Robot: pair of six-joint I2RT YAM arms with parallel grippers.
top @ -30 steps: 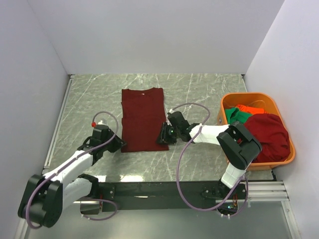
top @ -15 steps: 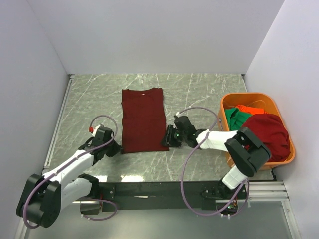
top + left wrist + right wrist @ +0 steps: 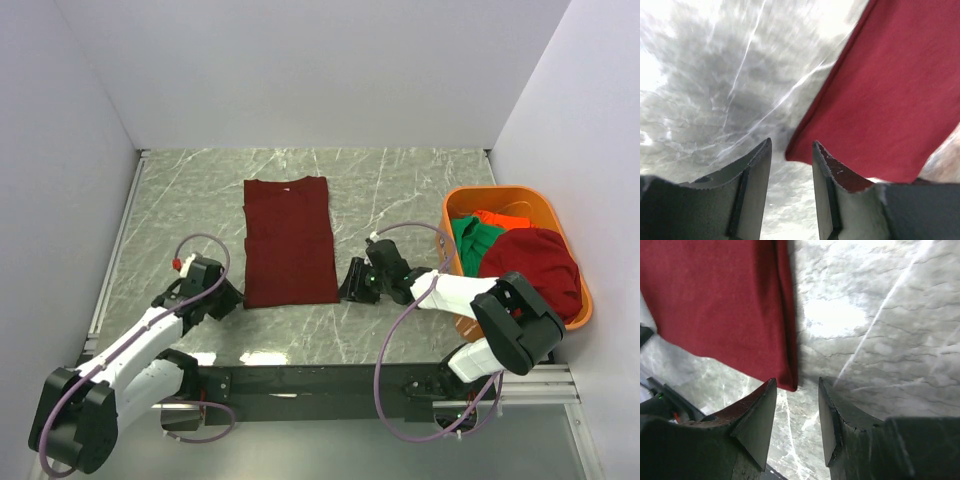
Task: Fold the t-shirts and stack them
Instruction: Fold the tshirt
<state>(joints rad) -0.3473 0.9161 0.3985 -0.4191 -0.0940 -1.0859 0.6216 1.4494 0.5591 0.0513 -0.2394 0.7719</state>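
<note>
**Both arms drawn back from the near hem of the folded shirt**

Left arm [image 3: 160, 325] and right arm [image 3: 450, 290] have each backed off the near corners of the maroon t-shirt [image 3: 288, 243], the right arm the farther. The left jaws stand apart with nothing between them. The shirt's near-left corner lies just ahead of the gap, which reads as getting ready to grip it. The shirt lies flat at mid-tabletop [image 3: 200, 200] as a long narrow strip, collar at the far end, probably awaiting a crosswise fold. The right jaws likewise stand apart and empty, just beside the near-right corner. Bare marble flanks both long edges, leaving room to re-approach the hem. At far right the orange basket [image 3: 500, 190] holds a green t-shirt [image 3: 470, 235], an orange-red t-shirt [image 3: 500, 217] and a second maroon t-shirt [image 3: 535, 265], which is heaped above the rim. The right arm's elbow sits close to the basket's near wall.
</note>
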